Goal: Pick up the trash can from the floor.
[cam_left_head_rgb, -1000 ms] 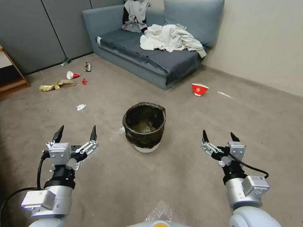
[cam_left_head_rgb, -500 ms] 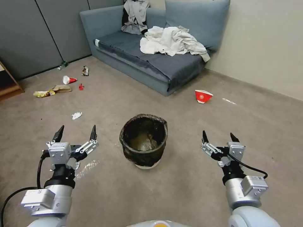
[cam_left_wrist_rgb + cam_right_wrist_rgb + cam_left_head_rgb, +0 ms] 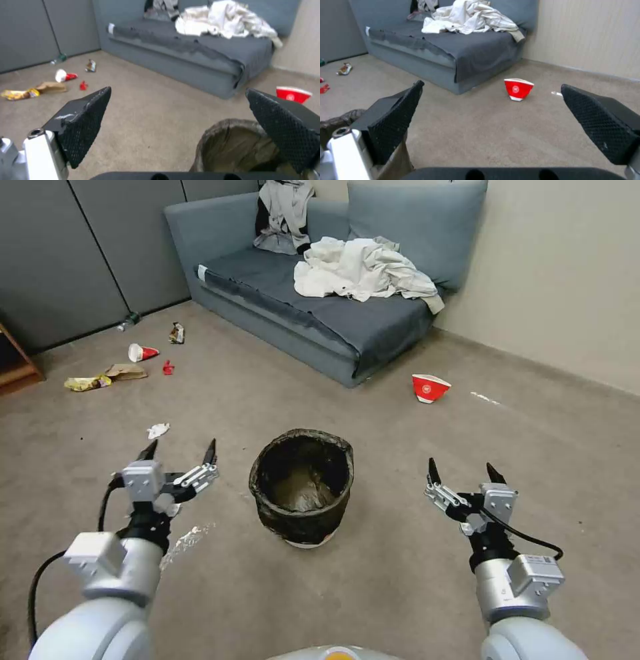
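Upright on the floor (image 3: pixel 373 593), the trash can (image 3: pixel 303 488) is seen between the two arms, its dark bag folded over the rim and a white base showing below. It is touched by neither gripper. The left gripper (image 3: pixel 179 452) is held just beside the can on its left, fingers spread wide; in the left wrist view the can (image 3: pixel 233 150) is partly covered by one finger (image 3: pixel 283 130). The right gripper (image 3: pixel 463 472) is held farther off on the can's right, also spread. A red bowl (image 3: pixel 430 387) lies tipped near the sofa (image 3: pixel 300 313), and litter (image 3: pixel 107 375) is scattered at far left.
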Robot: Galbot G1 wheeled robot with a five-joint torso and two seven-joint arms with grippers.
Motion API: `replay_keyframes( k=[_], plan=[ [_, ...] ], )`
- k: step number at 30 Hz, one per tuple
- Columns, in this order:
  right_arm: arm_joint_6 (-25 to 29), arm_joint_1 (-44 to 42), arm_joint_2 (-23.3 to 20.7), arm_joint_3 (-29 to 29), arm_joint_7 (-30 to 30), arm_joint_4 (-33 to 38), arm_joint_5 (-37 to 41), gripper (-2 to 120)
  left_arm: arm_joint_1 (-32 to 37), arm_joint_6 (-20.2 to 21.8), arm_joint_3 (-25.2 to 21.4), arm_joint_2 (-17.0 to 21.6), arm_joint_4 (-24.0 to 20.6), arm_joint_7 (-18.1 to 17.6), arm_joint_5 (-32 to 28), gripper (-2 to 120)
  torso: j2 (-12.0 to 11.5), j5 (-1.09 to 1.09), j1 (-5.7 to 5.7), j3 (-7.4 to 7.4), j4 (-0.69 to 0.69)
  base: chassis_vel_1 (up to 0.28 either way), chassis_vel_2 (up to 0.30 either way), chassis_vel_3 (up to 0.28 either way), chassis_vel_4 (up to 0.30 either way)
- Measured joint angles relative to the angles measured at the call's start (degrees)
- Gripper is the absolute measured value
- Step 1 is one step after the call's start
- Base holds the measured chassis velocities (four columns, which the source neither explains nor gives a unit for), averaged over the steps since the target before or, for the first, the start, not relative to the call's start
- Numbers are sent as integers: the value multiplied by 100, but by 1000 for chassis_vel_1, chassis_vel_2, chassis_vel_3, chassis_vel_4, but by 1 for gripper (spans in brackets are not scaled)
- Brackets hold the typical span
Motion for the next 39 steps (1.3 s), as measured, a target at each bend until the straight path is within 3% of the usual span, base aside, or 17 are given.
replay_keyframes(
  k=[3, 7, 20, 27, 39],
  plan=[
    [28, -63, -61, -12, -2, -49, 63, 100, -458, 438, 380, 86, 335, -276, -110, 100, 0, 0, 0, 0, 0, 0, 0, 0, 0],
    [43, -71, -127, -9, -5, -125, 74, 100, -688, 647, 602, 94, 514, -401, -210, 100, 0, 0, 0, 0, 0, 0, 0, 0, 0],
    [143, -134, -51, 32, -7, -296, 50, 100, -1917, 1417, 1723, -104, 1827, -1293, -630, 100, 0, 1, 0, 0, 0, 0, 0, 0, 0],
    [158, -118, -1, 27, -7, -375, 29, 100, -2162, 1902, 1842, -163, 2085, -1702, -1230, 100, 0, 1, 0, 0, 0, 0, 0, 0, 0],
    [252, -115, -15, -10, -10, -529, -38, 100, -2620, 2077, 1992, -279, 2597, -2186, -1872, 100, 0, 1, 0, 0, 0, 0, 0, 0, 0]
  ],
)
